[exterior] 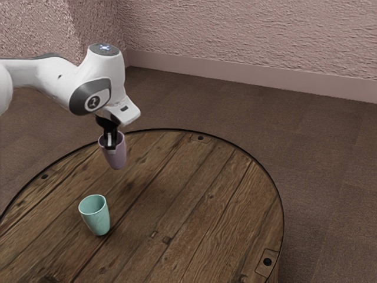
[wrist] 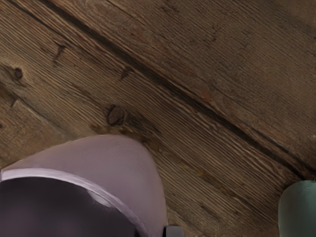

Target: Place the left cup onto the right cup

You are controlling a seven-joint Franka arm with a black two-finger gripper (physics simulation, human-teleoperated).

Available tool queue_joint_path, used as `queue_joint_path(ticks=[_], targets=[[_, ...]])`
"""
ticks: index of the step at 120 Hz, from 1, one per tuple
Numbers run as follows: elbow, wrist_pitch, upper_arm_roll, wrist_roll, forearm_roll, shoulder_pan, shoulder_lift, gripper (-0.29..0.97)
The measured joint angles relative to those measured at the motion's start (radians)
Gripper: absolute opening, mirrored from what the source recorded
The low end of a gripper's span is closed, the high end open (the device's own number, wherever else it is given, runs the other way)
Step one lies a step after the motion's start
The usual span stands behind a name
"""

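Observation:
A lilac cup (exterior: 115, 152) hangs in the air above the round wooden table (exterior: 194, 206), tilted a little. My black gripper (exterior: 108, 138) is shut on its rim, one finger inside and one outside. In the wrist view the lilac cup (wrist: 106, 173) looms large just under my hand, its dark inside showing. A mint-green cup (exterior: 95, 214) stands upright on the table, below the held cup and toward the table's front edge. In the wrist view a sliver of the mint-green cup (wrist: 297, 207) peeks in beside the held one.
The table's dark metal rim (exterior: 268, 177) curves round on the exterior view's right, and brown carpet (exterior: 318, 153) lies beyond it. A pink textured wall (exterior: 247, 29) with a pale skirting board stands behind.

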Motion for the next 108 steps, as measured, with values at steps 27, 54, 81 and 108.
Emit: queue_joint_path(ticks=[27,54,81,108], targets=[[-0.057,-0.079,0.0,-0.031,-0.001,-0.032,-0.087,-0.11],[-0.086,-0.149,0.0,-0.064,-0.002,-0.083,-0.137,-0.11],[-0.13,-0.198,0.0,-0.103,-0.008,-0.106,-0.167,-0.11],[-0.184,-0.229,0.0,-0.142,-0.019,-0.113,-0.192,-0.11]])
